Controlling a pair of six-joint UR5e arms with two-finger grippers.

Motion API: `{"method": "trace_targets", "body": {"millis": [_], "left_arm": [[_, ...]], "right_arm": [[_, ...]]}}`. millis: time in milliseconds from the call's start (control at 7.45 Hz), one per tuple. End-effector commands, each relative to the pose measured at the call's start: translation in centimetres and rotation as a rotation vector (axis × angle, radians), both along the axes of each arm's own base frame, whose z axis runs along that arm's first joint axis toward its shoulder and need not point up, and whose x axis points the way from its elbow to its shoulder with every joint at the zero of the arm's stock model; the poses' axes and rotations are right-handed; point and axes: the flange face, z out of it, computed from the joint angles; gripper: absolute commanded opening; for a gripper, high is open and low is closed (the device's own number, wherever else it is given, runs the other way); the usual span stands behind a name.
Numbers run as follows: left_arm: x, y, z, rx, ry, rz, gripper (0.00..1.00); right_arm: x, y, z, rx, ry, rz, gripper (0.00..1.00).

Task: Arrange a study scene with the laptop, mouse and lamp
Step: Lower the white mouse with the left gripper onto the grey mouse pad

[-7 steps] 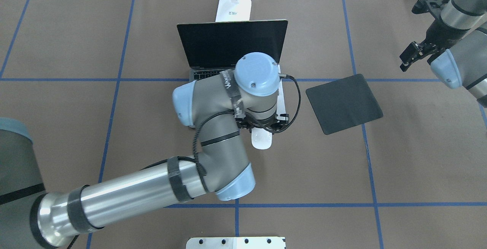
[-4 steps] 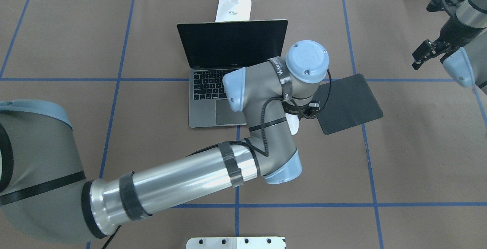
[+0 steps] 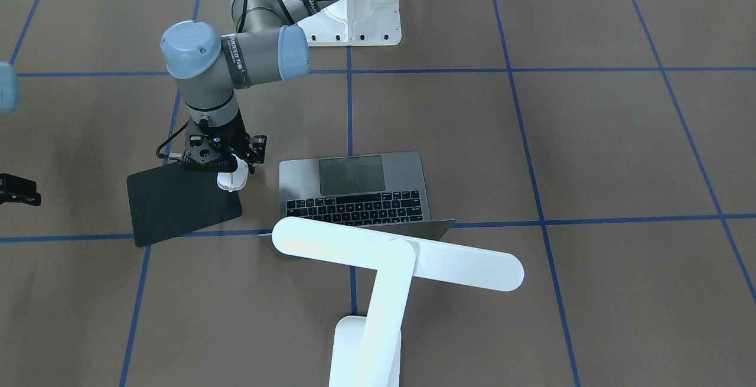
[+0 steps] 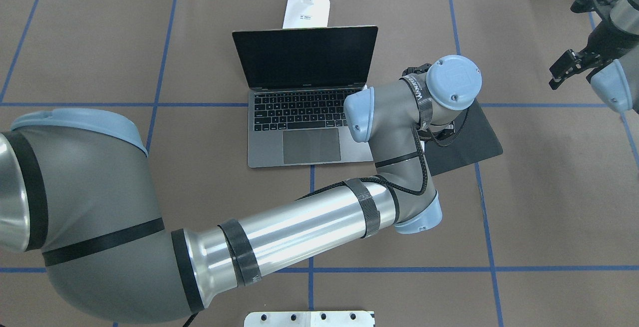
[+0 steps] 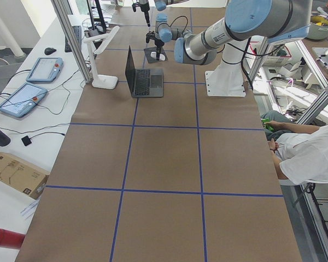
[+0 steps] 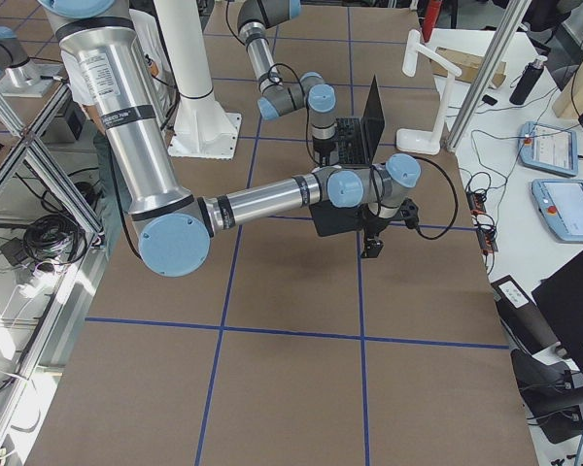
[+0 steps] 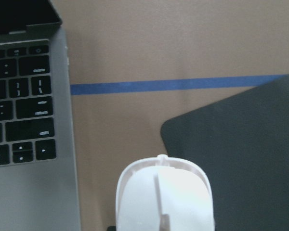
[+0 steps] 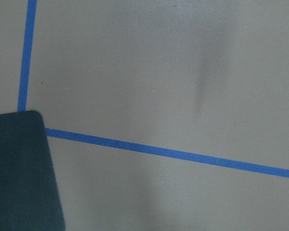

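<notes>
My left gripper is clamped on the mouse, and from the wrist camera the white shell pokes out just ahead of the fingers. The mouse sits over the near corner of the black mat, partly above the bare strip of table beside it. I cannot tell whether it is touching down or held off the surface.

Close on the gripper's left lies the laptop, open, keys up and screen dark, its right edge near the mouse but apart from it. The mat spreads out on the gripper's other side — its corner nearly under the mouse.

Past the laptop, on the far side from the hand, stands the lamp; its base is behind the screen and its bar head reaches over the lid.

The right gripper hangs well away, beyond the mat's far edge — whether its fingers are apart or together I cannot tell.
</notes>
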Motion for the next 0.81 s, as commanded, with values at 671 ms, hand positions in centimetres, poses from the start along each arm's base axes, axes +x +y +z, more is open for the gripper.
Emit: {"method": "trace_targets", "body": {"millis": [671], "left_arm": [[3.3, 3.9, -2.4, 0.005, 0.169, -0.198, 0.43]], "right_arm": [[0.0, -0.1, -0.3, 0.006, -0.002, 0.001, 0.99]]}}
